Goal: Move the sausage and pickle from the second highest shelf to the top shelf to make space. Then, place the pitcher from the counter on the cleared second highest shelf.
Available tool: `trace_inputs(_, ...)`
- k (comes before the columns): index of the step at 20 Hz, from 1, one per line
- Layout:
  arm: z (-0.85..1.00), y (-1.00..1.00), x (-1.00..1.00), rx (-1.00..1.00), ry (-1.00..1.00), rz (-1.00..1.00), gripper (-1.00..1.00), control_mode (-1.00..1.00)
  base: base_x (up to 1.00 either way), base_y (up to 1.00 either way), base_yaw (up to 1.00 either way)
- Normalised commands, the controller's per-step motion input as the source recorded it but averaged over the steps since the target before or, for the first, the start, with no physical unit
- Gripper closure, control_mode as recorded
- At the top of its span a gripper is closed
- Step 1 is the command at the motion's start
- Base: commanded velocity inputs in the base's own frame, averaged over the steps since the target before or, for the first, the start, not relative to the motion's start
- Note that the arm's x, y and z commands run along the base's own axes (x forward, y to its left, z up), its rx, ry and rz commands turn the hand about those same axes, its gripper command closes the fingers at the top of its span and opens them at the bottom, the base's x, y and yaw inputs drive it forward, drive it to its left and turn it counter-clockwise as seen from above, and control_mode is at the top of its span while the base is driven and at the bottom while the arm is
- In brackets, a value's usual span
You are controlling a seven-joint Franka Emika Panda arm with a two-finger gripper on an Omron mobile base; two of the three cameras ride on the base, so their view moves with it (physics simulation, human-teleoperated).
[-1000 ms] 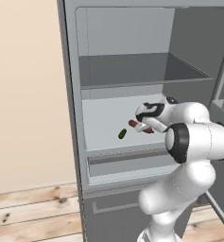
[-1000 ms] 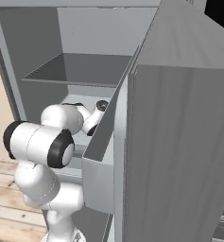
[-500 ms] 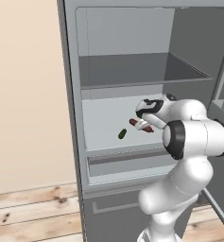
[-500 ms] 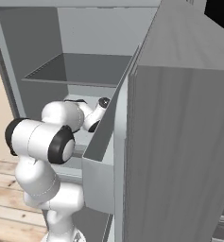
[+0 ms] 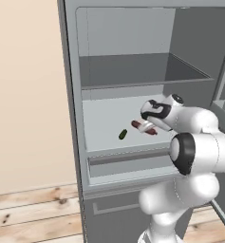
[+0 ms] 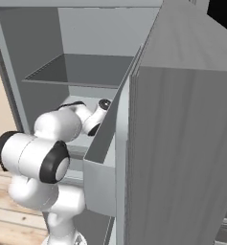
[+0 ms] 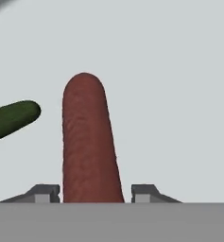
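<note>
Open fridge, left to right. The pickle (image 5: 123, 135) lies loose on the pale second highest shelf (image 5: 102, 126), just left of the sausage (image 5: 144, 128). The gripper (image 5: 145, 125) is open around the sausage, one fingertip (image 7: 46, 192) just clear of each side of it at shelf level. Above, the darker top shelf (image 5: 133, 71) carries nothing.

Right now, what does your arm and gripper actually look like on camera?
The arm is glossy white, built of rounded, bulbous segments with broad black bands at the joints. The gripper has a white hand with black trim; its fingertips are small, squared and dark grey. No cables or markings are visible.
</note>
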Motion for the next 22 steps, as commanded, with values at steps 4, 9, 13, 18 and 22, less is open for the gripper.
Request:
trace_inputs(4, 0.59, 0.15, -0.9, -0.02, 0.0, 0.14, 1.0, -1.0, 0.0, 0.0, 0.0)
trace_inputs(9, 0.73, 0.23, -0.9, -0.05, 0.0, 0.15, 1.0, -1.0, 0.0, 0.0, 0.0)
trace_inputs(13, 0.59, 0.28, -0.97, -0.12, 0.0, 0.13, 1.0, -1.0, 0.0, 0.0, 0.0)
trace_inputs(18, 0.62, 0.33, -0.99, -0.13, -0.08, 0.1, 1.0, -1.0, 0.0, 0.0, 0.0)
trace_inputs(22, 0.76, 0.22, -0.92, -0.07, -0.2, 0.02, 1.0, -1.0, 0.0, 0.0, 0.0)
